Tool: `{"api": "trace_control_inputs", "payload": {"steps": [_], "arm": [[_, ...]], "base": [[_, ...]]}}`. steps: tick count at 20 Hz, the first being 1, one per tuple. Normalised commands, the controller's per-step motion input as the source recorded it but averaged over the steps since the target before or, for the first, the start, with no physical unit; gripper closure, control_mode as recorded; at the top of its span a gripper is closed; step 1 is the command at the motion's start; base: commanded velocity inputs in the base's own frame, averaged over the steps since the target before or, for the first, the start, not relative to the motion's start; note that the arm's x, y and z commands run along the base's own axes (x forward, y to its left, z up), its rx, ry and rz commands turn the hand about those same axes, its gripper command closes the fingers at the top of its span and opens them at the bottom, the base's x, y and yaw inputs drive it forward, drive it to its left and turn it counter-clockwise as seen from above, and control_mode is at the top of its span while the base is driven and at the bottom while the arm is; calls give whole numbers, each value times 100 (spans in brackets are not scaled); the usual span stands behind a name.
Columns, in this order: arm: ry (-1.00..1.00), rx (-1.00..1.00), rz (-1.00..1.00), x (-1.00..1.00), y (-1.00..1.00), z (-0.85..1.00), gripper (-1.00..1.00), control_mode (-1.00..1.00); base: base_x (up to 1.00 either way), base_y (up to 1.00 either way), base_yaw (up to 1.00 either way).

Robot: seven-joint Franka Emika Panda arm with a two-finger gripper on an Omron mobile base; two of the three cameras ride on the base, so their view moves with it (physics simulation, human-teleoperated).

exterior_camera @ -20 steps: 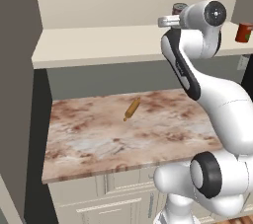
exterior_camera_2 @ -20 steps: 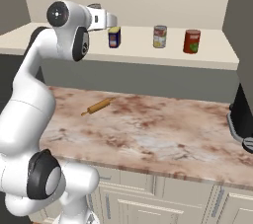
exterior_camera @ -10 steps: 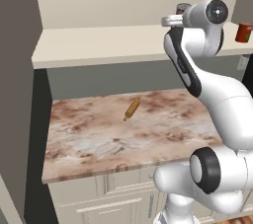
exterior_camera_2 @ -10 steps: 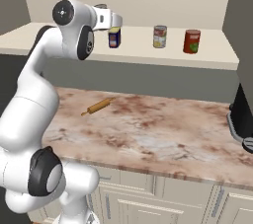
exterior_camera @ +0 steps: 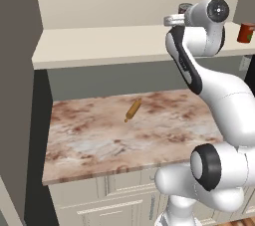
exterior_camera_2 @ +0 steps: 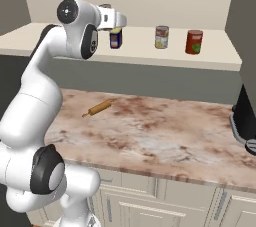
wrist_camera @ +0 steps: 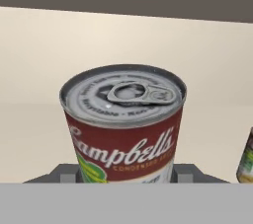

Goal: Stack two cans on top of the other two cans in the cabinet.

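My gripper (wrist_camera: 126, 174) is shut on a red-and-white soup can (wrist_camera: 123, 124) with a silver pull-tab lid, held upright; a grey finger (wrist_camera: 63, 172) shows at each side of its base. In the right base view the gripper (exterior_camera_2: 111, 16) hovers over the cream shelf of the cabinet (exterior_camera_2: 150, 57), just above and left of a short dark blue can (exterior_camera_2: 116, 40). Farther right on the shelf stand a yellow-labelled can (exterior_camera_2: 161, 37) and a red can (exterior_camera_2: 194, 42). From the left base view, the held can (exterior_camera: 185, 8) peeks above the hand, and the red can (exterior_camera: 245, 33) stands at the right edge.
A wooden rolling pin (exterior_camera_2: 99, 107) lies on the marble counter (exterior_camera_2: 165, 136) below the shelf. A dark appliance (exterior_camera_2: 244, 118) stands at the counter's right end. White drawer fronts (exterior_camera: 124, 200) run under the counter. A tall grey wall (exterior_camera: 20, 95) closes the left side.
The hand has moved a little along the shelf toward the dark blue can, still carrying the soup can. Nothing else has moved.
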Motion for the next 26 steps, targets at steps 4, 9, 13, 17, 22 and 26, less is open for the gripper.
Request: {"api": "trace_control_inputs", "payload": {"steps": [4, 9, 13, 17, 22, 26], "arm": [[0, 0, 0, 1, 0, -2, 100, -100], [0, 0, -1, 3, -1, -4, 100, -100], [0, 0, 0, 6, -3, -5, 100, -100], [0, 0, 0, 15, -2, -3, 100, -100], [1, 0, 0, 16, -2, -2, 100, -100], [1, 0, 0, 11, -3, -2, 100, -100]], "base": [[0, 0, 0], [0, 0, 0], [0, 0, 0], [0, 0, 0], [0, 0, 0], [0, 0, 0]]}}
